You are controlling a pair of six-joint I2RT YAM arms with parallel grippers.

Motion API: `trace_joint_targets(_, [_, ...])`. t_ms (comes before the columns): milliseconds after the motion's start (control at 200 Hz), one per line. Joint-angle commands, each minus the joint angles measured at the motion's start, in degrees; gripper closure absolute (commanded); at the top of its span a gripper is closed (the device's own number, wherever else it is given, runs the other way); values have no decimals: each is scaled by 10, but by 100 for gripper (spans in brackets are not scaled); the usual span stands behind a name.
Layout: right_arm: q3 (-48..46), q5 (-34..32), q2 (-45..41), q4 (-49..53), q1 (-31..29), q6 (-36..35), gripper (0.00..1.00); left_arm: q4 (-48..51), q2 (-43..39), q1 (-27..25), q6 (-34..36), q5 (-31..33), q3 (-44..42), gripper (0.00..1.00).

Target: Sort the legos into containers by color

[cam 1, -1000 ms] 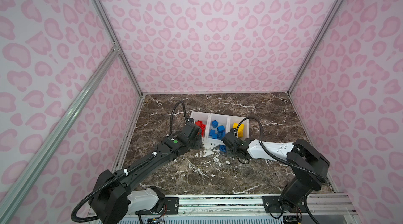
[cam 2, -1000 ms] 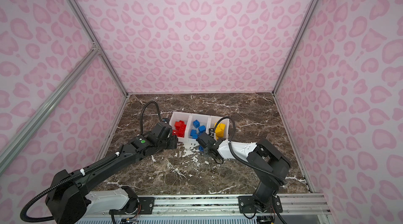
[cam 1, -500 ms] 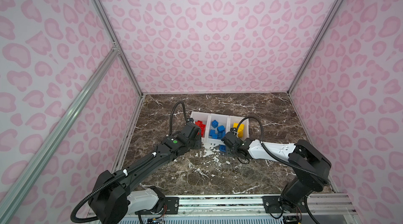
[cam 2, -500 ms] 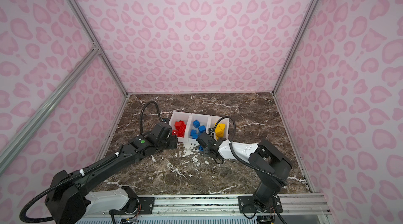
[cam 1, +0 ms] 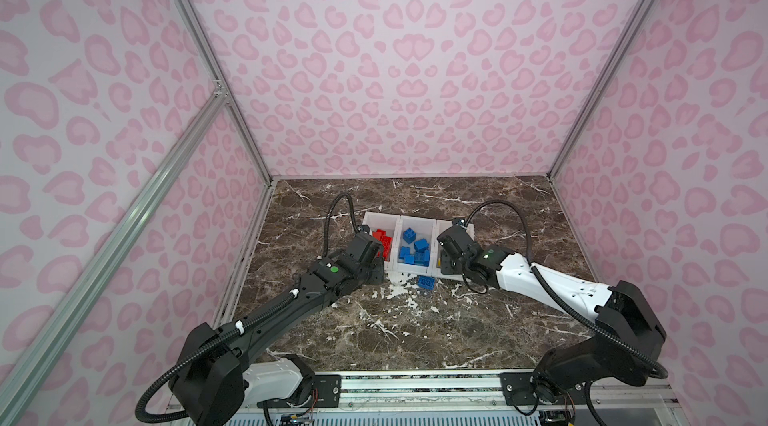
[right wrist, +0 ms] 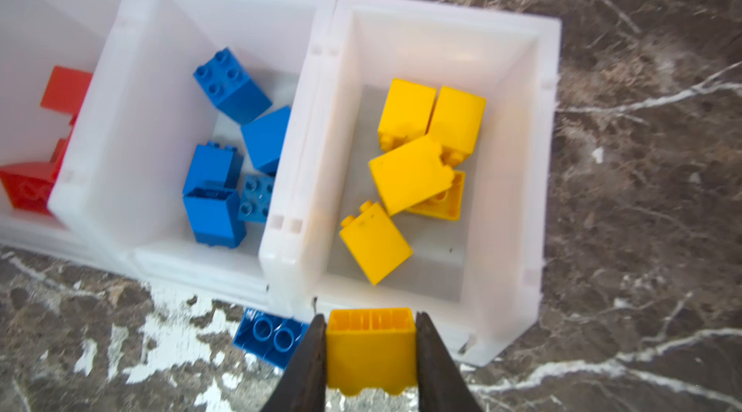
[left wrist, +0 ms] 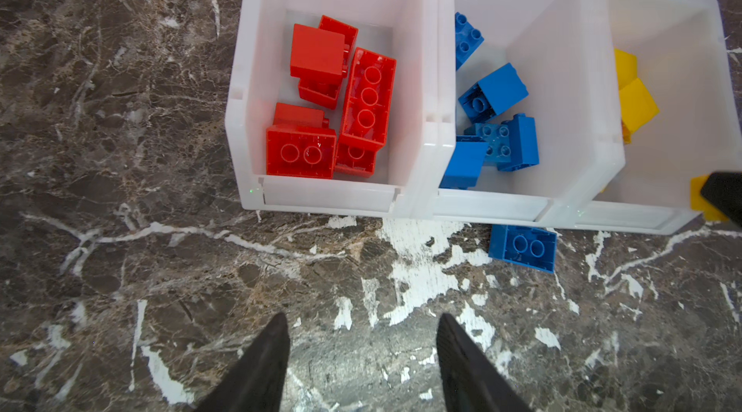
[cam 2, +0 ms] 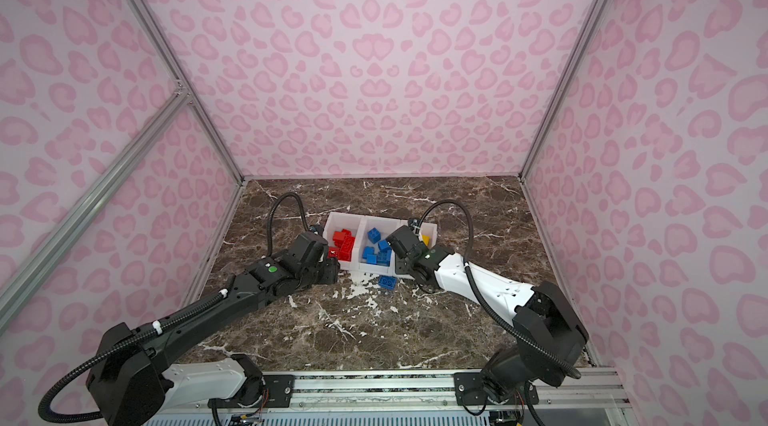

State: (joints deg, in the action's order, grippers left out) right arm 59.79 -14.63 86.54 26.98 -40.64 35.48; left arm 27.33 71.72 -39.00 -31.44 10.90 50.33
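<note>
**Yellow brick at the lip: a short drop could miss the bin**

Nearest the base, the left jaws stand open and empty over bare desk (left wrist: 120, 269), short of the red bin (left wrist: 241, 109). The right jaws are closed on a yellow brick (right wrist: 370, 349), gripping its two smooth sides. The brick hangs at the front lip of the yellow bin (right wrist: 544, 149), not clear over the opening.

That looks like the main risk. Released here, the brick would likely strike the lip and tumble back to the desk. It could also land on the loose blue brick (right wrist: 270, 335), which lies just beside one jaw, against the front wall where the blue bin (left wrist: 490, 205) meets the yellow one. A low carry forward could catch the lip and shove the joined row, since the bins look light.

The loose blue brick is the only one I see outside the bins, and it sits awkwardly. With one side against the wall, a jaw has little room to get behind it, so a closing grip may push it or the bins instead. Both arms are near it, and reaching together invites a collision.

Farther in, the yellow bricks (right wrist: 413, 173) lie heaped, so a brick dropped from height may bounce or settle tilted. The red bricks (left wrist: 367, 96) and blue bricks (left wrist: 494, 92) sit in their own bins.
</note>
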Motion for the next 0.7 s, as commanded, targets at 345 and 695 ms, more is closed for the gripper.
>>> trace_joint_targets(345, [26,29,30,7,43,-49,40,1,-4,-4,-4,-6,-4,39])
trace_joint_targets(695, [11,21,2,10,43,-41,39,-5,-2,-12,-2,-7,-4,39])
